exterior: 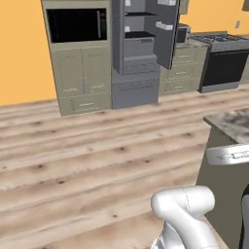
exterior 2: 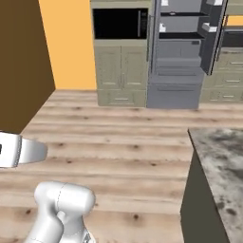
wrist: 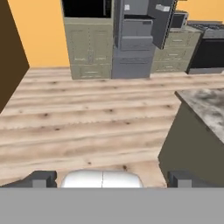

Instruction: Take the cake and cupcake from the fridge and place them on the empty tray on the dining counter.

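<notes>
While the tall grey fridge (wrist: 138, 39) stands open far across the floor, the pincer (wrist: 111, 178) hangs spread apart, empty, beside the grey speckled stone surface (wrist: 205, 107).

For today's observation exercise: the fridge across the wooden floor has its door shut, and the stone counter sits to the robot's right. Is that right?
Not quite. The fridge has its door swung open, so its shelves show, as the left base view makes plain. It does stand across the wooden floor, and the stone counter is on the robot's right.

Nothing here can be read: no words, labels, brand marks or numbers on the tall grey fridge (exterior: 138, 53) with its door swung open, nor on the grey speckled stone tabletop (exterior 2: 223, 161).
</notes>
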You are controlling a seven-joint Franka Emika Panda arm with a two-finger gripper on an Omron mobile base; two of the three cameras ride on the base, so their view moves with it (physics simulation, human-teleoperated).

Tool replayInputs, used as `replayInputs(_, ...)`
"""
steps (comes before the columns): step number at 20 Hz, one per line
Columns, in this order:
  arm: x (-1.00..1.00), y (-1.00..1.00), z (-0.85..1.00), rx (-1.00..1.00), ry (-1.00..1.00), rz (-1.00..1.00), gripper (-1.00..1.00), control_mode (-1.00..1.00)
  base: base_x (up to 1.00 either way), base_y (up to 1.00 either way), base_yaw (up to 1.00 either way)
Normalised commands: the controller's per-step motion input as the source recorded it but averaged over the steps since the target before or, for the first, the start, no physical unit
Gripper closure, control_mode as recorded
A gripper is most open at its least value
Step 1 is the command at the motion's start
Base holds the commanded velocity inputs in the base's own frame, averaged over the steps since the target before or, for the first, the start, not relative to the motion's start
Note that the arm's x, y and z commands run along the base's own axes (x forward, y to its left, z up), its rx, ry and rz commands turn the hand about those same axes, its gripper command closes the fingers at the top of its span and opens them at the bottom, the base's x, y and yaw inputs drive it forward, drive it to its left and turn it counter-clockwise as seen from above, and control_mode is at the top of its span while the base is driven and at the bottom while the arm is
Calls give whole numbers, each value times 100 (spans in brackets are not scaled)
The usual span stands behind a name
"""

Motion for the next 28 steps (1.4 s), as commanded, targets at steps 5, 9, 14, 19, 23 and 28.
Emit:
replayInputs(5, 0, 0, 0, 0, 0, 0, -100, 100, 100, 0, 0)
replayInputs(9, 0, 0, 0, 0, 0, 0, -100, 100, 100, 0, 0)
replayInputs(14, 0, 0, 0, 0, 0, 0, -100, 100, 100, -51, 0)
replayInputs(19, 0, 0, 0, 0, 0, 0, -100, 100, 100, -86, 0)
replayInputs(23, 0, 0, 0, 0, 0, 0, -100, 100, 100, -1, 0)
replayInputs(28, 0, 0, 0, 0, 0, 0, -100, 100, 100, 0, 0)
